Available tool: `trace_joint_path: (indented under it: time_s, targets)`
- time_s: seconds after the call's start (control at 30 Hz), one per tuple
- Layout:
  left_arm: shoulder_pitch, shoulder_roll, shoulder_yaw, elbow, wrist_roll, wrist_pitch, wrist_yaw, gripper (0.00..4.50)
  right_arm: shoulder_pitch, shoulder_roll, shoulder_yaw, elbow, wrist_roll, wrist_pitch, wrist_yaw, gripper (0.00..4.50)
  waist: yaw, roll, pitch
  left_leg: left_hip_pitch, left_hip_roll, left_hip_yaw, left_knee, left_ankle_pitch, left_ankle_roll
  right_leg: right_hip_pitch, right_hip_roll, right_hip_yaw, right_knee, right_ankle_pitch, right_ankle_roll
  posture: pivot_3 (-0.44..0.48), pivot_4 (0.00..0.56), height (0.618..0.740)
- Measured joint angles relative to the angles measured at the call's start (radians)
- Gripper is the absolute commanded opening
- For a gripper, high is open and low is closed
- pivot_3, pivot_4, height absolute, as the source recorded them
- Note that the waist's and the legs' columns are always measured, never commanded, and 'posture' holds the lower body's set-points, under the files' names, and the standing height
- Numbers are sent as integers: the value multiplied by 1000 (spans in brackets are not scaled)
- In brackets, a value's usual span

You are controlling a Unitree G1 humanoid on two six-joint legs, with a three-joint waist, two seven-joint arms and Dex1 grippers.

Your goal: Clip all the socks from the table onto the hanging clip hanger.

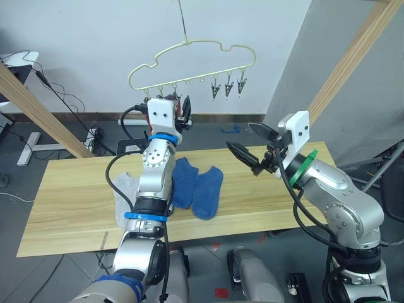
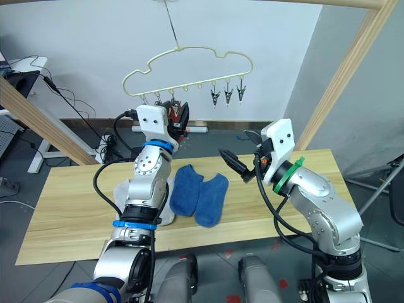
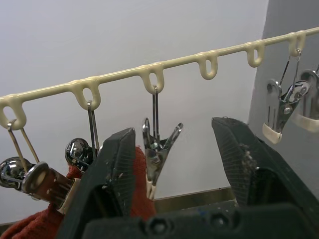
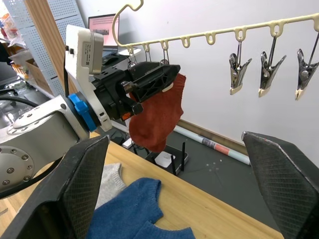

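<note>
The pale yellow clip hanger (image 1: 189,53) hangs on a wire above the table's (image 1: 76,189) far edge. My left gripper (image 1: 180,104) is raised to its row of clips and stands open around an empty clip (image 3: 157,154). A rust red sock (image 4: 154,114) hangs from a clip just beside the left finger (image 3: 114,174). Two blue socks (image 1: 183,180) (image 1: 208,189) lie side by side at mid table, and a light grey sock (image 1: 126,189) lies partly hidden behind my left arm. My right gripper (image 1: 238,134) hovers open and empty over the table's right part.
Three empty dark clips (image 1: 227,88) hang at the hanger's right end. Slanted wooden beams (image 1: 38,107) (image 1: 353,57) rise on both sides of the table. Cables and a power strip (image 1: 95,136) lie on the floor behind.
</note>
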Motion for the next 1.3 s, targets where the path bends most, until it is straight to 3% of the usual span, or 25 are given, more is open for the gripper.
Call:
trace_joint_path:
  time_s: [0.8,1.3]
  targets:
    - [-99,-1,8,186,-1,-72,-20,2693,8,-7,-4,2,1,2,-23,4500,-2,0,0,0,0,0,0,0,0,0,0,0,0,0,0,-210,253,740]
    - [-110,-3,7,199,-2,-90,-25,2693,9,-8,-4,2,1,2,-24,4500,-2,0,0,0,0,0,0,0,0,0,0,0,0,0,0,-210,257,740]
